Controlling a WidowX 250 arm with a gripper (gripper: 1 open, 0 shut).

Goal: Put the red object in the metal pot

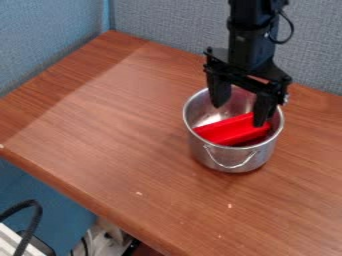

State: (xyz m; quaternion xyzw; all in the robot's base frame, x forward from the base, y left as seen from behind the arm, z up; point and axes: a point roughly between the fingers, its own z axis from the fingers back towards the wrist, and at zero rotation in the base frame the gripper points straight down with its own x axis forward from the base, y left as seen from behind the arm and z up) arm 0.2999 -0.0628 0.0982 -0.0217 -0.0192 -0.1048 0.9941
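Observation:
The red object [233, 129] lies inside the metal pot [235, 152], resting on its bottom and tilted against the inner wall. The pot stands on the wooden table right of centre, its small loop handle facing the front. My gripper [245, 99] hangs straight down over the pot's mouth, its two black fingers [215, 92] spread wide apart at rim height. The jaws are open and hold nothing; the red object sits free below them.
The wooden table [94, 110] stretches to the left and front of the pot, with its front edge running diagonally. A blue wall panel [160, 20] stands behind. A black cable [20, 225] loops on the floor below the front left edge.

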